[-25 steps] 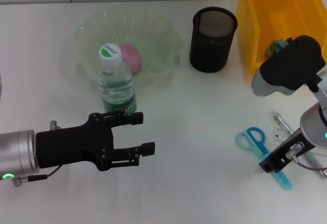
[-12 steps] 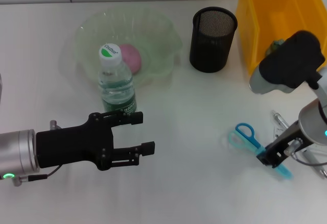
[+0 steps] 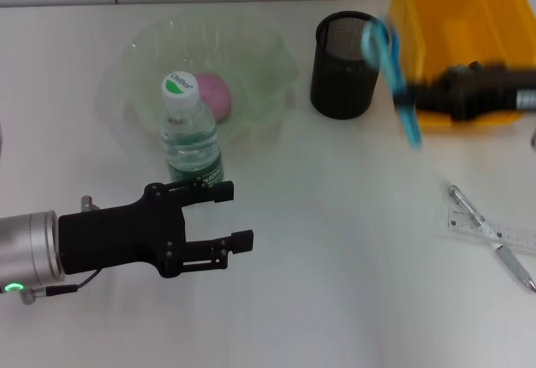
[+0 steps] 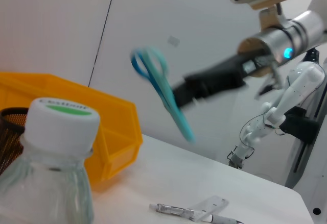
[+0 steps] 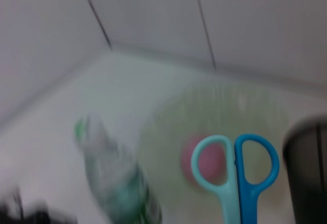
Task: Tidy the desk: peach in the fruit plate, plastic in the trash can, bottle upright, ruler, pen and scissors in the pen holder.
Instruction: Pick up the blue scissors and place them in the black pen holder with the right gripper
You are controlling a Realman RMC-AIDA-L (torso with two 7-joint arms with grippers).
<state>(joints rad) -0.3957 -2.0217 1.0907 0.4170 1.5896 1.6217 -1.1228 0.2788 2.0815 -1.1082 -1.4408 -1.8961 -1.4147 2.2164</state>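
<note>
Step in hand is stowing the scissors (image 3: 391, 75): the right gripper (image 3: 416, 94), clamped on them, holds them aloft beside the mesh pen holder (image 3: 348, 63); next, centre over its mouth and lower before release.

Bright, even light, soft shadows; scissors (image 3: 392, 75) motion-blurred; right wrist view blurry overall.

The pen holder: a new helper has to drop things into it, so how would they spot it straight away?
Start at the big yellow bin at the far right of the white table. Just left of it stands the pen holder, with the clear fruit plate on its other side. It is the only black mesh cylinder there, upright and open-topped, and the right gripper holds blue scissors beside its rim.
</note>
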